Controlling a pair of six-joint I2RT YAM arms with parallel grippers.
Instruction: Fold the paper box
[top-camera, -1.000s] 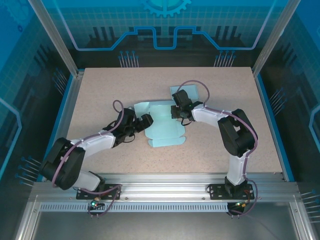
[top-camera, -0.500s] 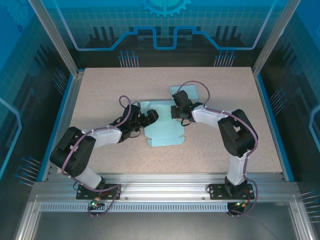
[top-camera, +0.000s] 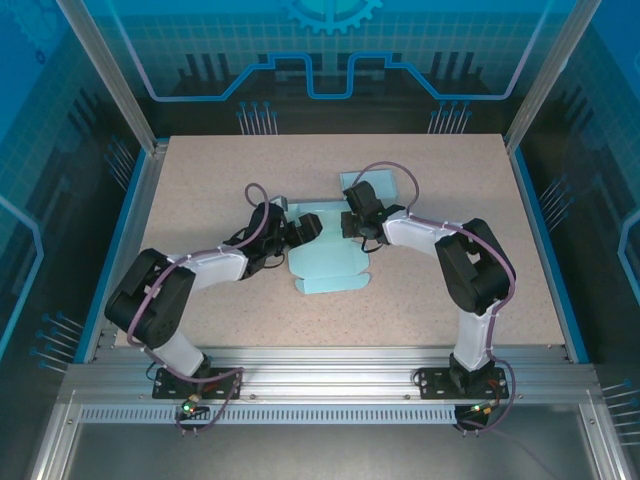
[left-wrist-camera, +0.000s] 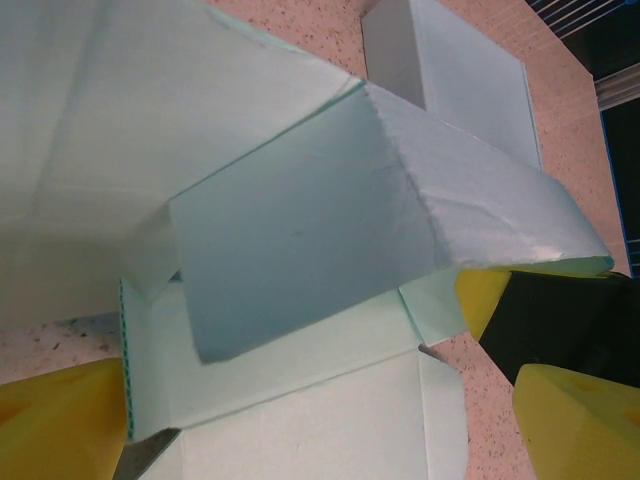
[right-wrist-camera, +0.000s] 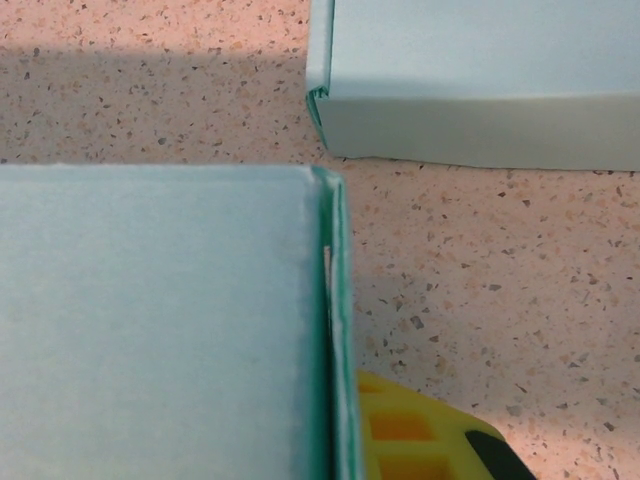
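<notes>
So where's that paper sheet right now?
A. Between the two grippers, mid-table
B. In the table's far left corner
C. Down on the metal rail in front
A: the paper lies partly folded between the left gripper and the right gripper, which sit at its left and right sides.
</notes>
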